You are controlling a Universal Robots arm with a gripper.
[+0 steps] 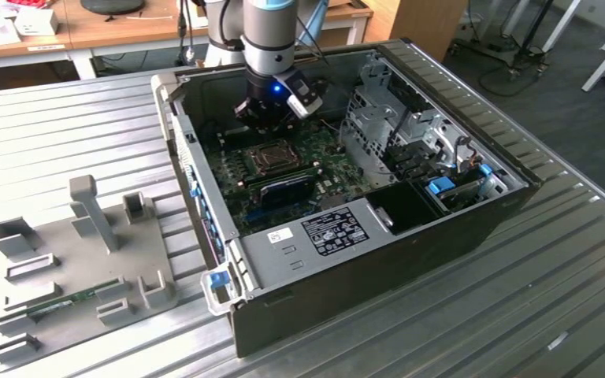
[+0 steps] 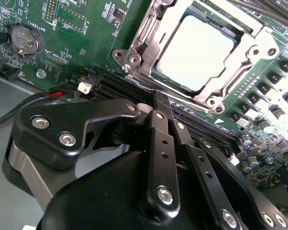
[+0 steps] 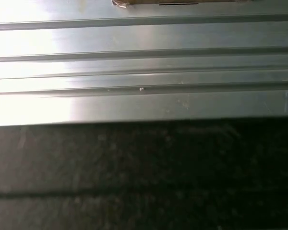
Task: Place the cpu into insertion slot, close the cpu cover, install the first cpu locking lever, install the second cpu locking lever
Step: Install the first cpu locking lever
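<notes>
**Claw above the seated chip, cover lying closed**

While I watch from my remote station, I list what stands in view.

1. Claw (image 2: 162, 103): black linkage fingers drawn together, nothing between them, tips just beside the near edge of the socket in the second wrist view. In the exterior view I see the claw (image 1: 264, 120) hanging inside the open computer case (image 1: 460, 228), just above the far edge of the socket.

2. Cpu (image 2: 197, 55): pale square chip, lying flat in the centre of the insertion slot (image 2: 216, 101), whose silvery rim frames it. In the exterior view the insertion slot (image 1: 271, 158) sits near the middle of the green motherboard (image 1: 329, 150).

3. Cpu cover (image 2: 146, 45): silvery frame plate, lying flat over the chip's edges with the chip showing through its window. I cannot tell how the locking levers stand.

4. Motherboard (image 2: 72, 48), second wrist view: green, with a round coin battery (image 2: 23, 39) well apart from the socket and long black memory slots (image 2: 120, 88) running between the socket and the claw.

5. Case, exterior view: lying on its side, open side up, on the ribbed metal worktop (image 1: 61, 126). A grey fixture tray (image 1: 82, 260) with upright holders lies on the worktop to the exterior view's left of the case.

6. First wrist view: ribbed metal worktop (image 3: 144, 67) above a dark surface (image 3: 144, 177) I cannot identify.
</notes>
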